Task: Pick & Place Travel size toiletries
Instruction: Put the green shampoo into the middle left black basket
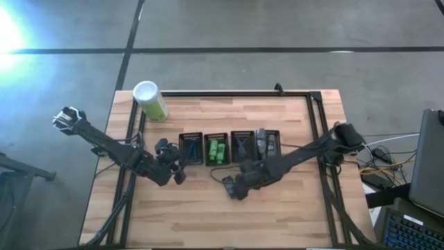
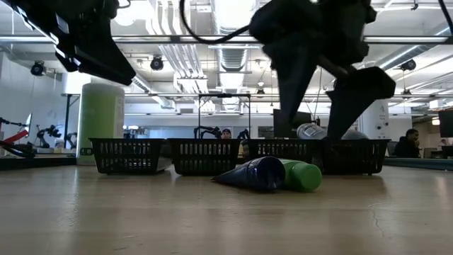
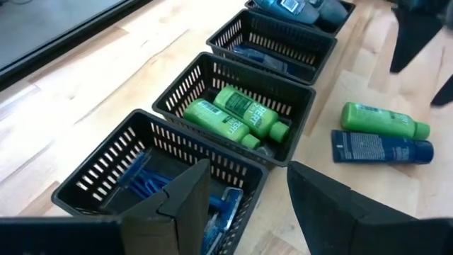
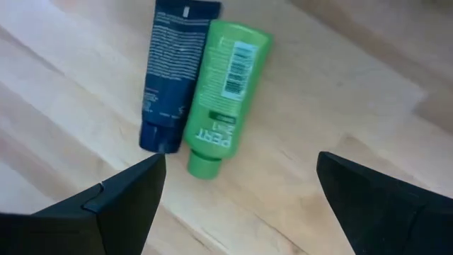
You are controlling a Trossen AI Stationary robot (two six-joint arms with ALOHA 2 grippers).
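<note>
Above the table (image 1: pixel 277 215), high view: four black trays (image 1: pixel 229 147) sit in a row mid-table, a green canister (image 1: pixel 150 101) well beyond the row's left end. Left gripper (image 1: pixel 173 165) hovers just off the left end tray, on the near side. Right gripper (image 1: pixel 234 187) hangs over two loose tubes near the trays' front, under the third tray. Green tubes (image 1: pixel 218 151) show in the second tray.

Low view: a blue tube (image 2: pixel 251 173) and a green tube (image 2: pixel 301 175) lie touching on the table, just in front of the trays, caps toward the camera. Right arm looms above them. Canister stands behind the left end tray. People sit far back in the room.

Left wrist view: left fingers (image 3: pixel 185 202) spread apart, holding nothing, over the end tray with blue razors (image 3: pixel 145 185). Next tray holds two green tubes; farther trays hold dark packets (image 3: pixel 262 58) and grey-blue tubes (image 3: pixel 294 7). The loose green and blue tubes lie side by side outside the trays.

Right wrist view: right fingers (image 4: pixel 124 202) wide apart, empty, above the loose blue tube and green tube, which lie parallel and touching.
</note>
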